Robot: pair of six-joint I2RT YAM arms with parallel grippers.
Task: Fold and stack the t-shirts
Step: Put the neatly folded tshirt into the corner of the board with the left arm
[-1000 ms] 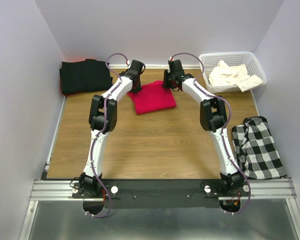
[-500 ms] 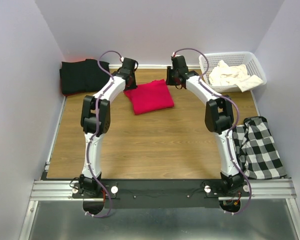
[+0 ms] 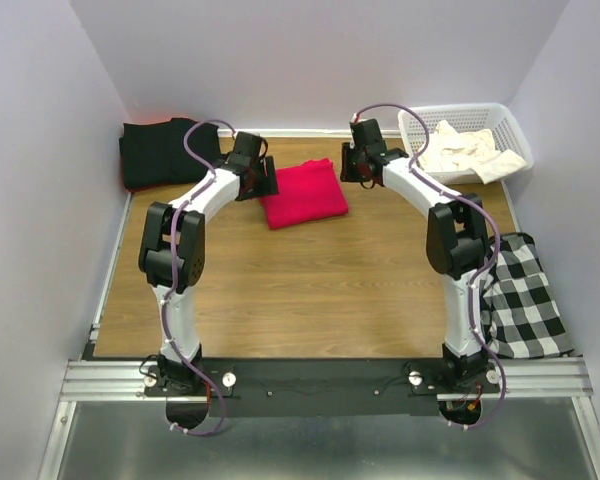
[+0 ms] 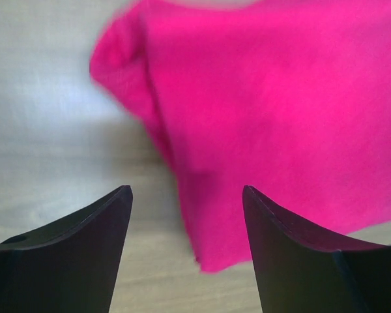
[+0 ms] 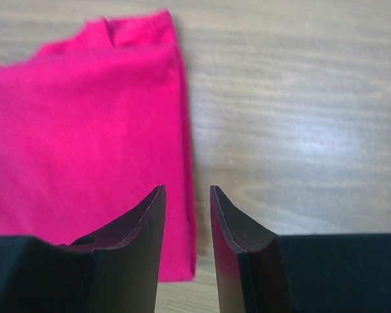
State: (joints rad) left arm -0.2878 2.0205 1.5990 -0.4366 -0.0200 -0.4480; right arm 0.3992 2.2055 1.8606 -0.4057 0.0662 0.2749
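Just changed: the left hand (image 4: 186,190) has let go. Its jaws stand wide apart with nothing between them, and the red shirt (image 3: 302,193) lies just beyond the tips.
Right hand (image 5: 186,189): the jaws are a narrow gap apart and clamped on nothing. The red shirt's right edge shows past them on the counter (image 3: 310,290).
Red shirt: folded into a compact rectangle, flat at the upper centre of the frame, free of both hands.
Meaning for the task: the red shirt's fold looks finished and released. Stacking is not yet done, since it lies well apart from the black shirt (image 3: 168,152).
Black shirt: folded, in the upper left corner.
Cream shirt (image 3: 465,148): crumpled in the basket (image 3: 460,108) at upper right, not yet folded.
Against the earlier frame: both hands were over the red shirt's top corners. Now the arms have swung outward, the left hand beside its left edge and the right hand off its upper right corner. The shirt sits in much the same place.
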